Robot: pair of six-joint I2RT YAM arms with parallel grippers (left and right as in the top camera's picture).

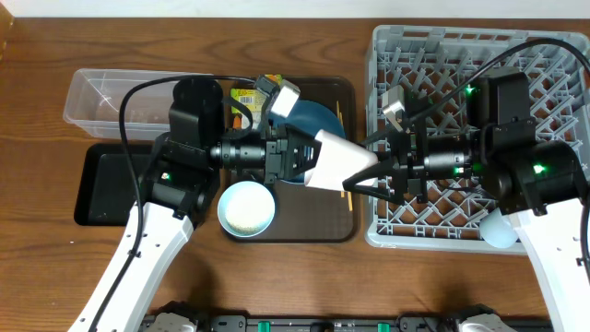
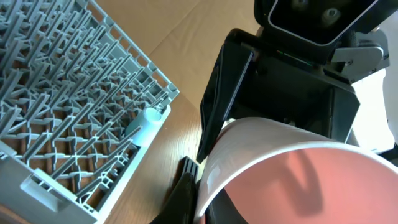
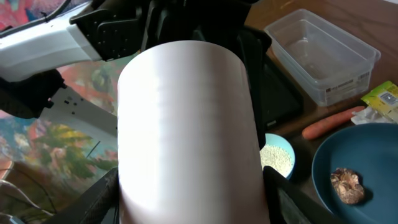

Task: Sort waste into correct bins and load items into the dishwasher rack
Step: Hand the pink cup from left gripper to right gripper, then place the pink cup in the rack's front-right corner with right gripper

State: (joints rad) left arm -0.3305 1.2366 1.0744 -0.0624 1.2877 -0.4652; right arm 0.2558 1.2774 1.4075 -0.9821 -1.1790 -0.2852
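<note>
Pink cup (image 1: 334, 159) was in the air, on its side, over the right edge of the brown serving tray (image 1: 327, 231), just left of the dishwasher rack (image 1: 415, 41). Left gripper (image 1: 312, 155) was clamped on its rim, mouth facing that arm. Right gripper (image 1: 373, 171) was at the base end, fingers (image 3: 102, 196) apart on either side of the cup wall; couldn't tell if they were pressing. Looked like a handover, likely because the rack sat on the right arm's side. Light blue cup (image 1: 498, 229) lay at the rack's near corner. Small white bowl (image 1: 246, 207) with rice, dark blue bowl (image 1: 313, 115) with brown lump (image 3: 347, 185), and carrot (image 3: 333, 123) were unsorted. Clear tub (image 3: 323, 53) and black tray (image 1: 106, 184) were to the left.
</note>
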